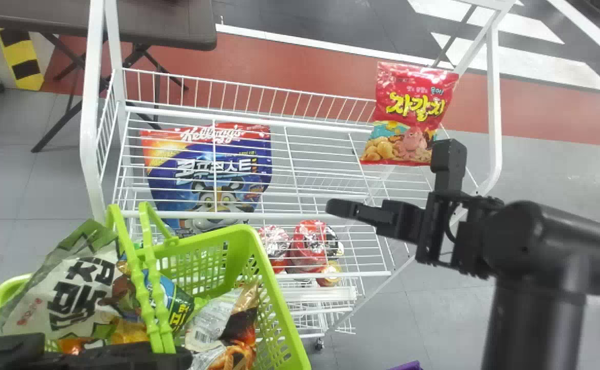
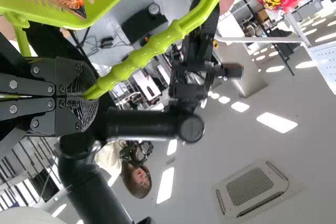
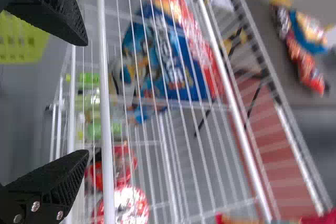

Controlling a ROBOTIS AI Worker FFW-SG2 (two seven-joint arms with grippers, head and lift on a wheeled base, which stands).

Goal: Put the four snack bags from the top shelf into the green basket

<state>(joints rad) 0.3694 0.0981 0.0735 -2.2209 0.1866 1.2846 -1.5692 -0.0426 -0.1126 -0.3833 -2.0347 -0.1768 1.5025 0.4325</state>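
Red and crinkly, the snack bag (image 1: 407, 110) sits at two o'clock on the wire shelf (image 1: 258, 119); your right gripper (image 1: 338, 207) points toward nine, fingers apart; your left gripper (image 1: 174, 354) clamps the knobbly basket handle (image 1: 160, 310) at seven.

Ceiling lights (image 2: 276, 122) are shining brightly above me; glare is whitening the red bag (image 1: 407, 115), and the blue bag (image 3: 170, 59) is blurring in my right wrist view.

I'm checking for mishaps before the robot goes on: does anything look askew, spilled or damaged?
The white-and-green snack bag looks askew: it lies tilted in the green basket, sticking out over the rim. I see nothing spilled or torn.
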